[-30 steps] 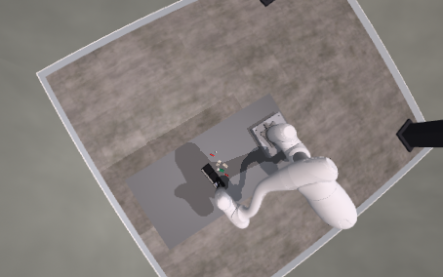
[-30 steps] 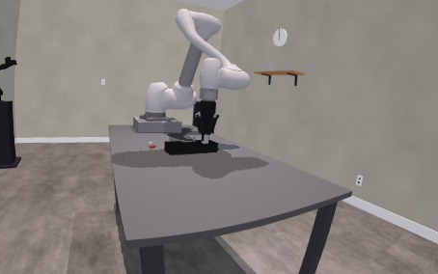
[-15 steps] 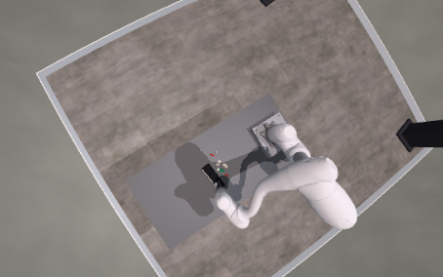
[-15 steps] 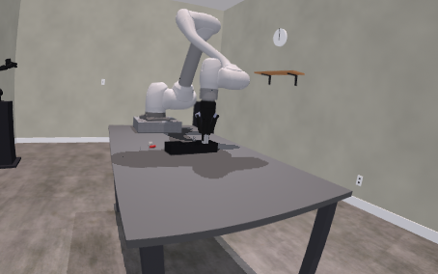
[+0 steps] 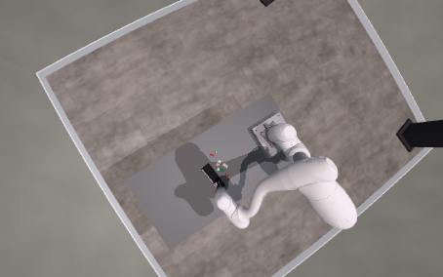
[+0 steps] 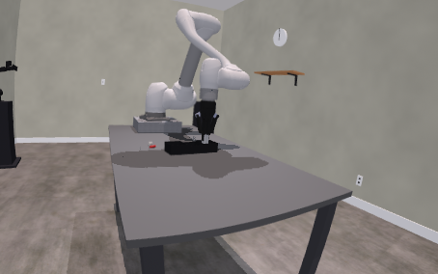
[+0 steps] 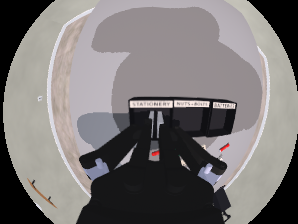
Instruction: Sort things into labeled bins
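A row of black bins (image 5: 207, 169) (image 6: 183, 148) stands on the table. In the wrist view its labels read STATIONERY (image 7: 151, 104), NUTS+BOLTS (image 7: 192, 104) and BATTERIES (image 7: 224, 106). My gripper (image 5: 217, 182) (image 6: 205, 140) (image 7: 155, 117) points down with its fingertips at the STATIONERY bin. It is shut, and nothing shows between its tips. One red piece (image 5: 212, 155) (image 6: 152, 146) (image 7: 224, 147) and another red piece (image 5: 226, 175) (image 7: 156, 153) lie on the table. A green piece (image 5: 221, 170) and a pale piece (image 5: 225, 166) lie near them. The fingers hide part of the STATIONERY bin.
The small things lie close to the bins, on the arm base's side. The arm's base plate (image 5: 259, 131) (image 6: 156, 126) stands at one end of the table (image 5: 156, 215) (image 6: 207, 203). The arm's shadow falls over the bins' surroundings.
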Controlling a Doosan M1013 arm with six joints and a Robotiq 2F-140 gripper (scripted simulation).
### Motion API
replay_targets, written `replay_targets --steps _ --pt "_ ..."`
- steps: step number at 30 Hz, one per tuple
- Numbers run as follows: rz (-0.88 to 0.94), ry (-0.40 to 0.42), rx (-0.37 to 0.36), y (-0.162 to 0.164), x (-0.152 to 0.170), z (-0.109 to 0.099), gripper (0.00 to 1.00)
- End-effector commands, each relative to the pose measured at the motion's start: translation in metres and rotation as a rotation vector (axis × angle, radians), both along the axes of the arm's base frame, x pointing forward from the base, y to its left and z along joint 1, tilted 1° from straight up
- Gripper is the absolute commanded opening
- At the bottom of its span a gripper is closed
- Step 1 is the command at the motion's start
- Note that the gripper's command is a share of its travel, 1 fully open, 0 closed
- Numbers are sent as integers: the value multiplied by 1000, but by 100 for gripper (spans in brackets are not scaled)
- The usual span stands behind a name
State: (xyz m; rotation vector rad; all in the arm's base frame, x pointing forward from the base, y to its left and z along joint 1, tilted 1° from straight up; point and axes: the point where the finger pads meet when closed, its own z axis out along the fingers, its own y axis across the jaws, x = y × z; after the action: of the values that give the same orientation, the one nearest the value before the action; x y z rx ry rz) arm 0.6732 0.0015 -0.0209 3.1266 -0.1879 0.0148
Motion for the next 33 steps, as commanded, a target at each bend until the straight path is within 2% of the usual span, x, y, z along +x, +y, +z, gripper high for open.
replay_targets --steps 1,17,29,33 --pt "0 0 0 0 0 0 5" --pt "0 0 0 0 0 13 5" --pt "0 0 0 0 0 29 5" --pt "0 0 0 0 0 41 5"
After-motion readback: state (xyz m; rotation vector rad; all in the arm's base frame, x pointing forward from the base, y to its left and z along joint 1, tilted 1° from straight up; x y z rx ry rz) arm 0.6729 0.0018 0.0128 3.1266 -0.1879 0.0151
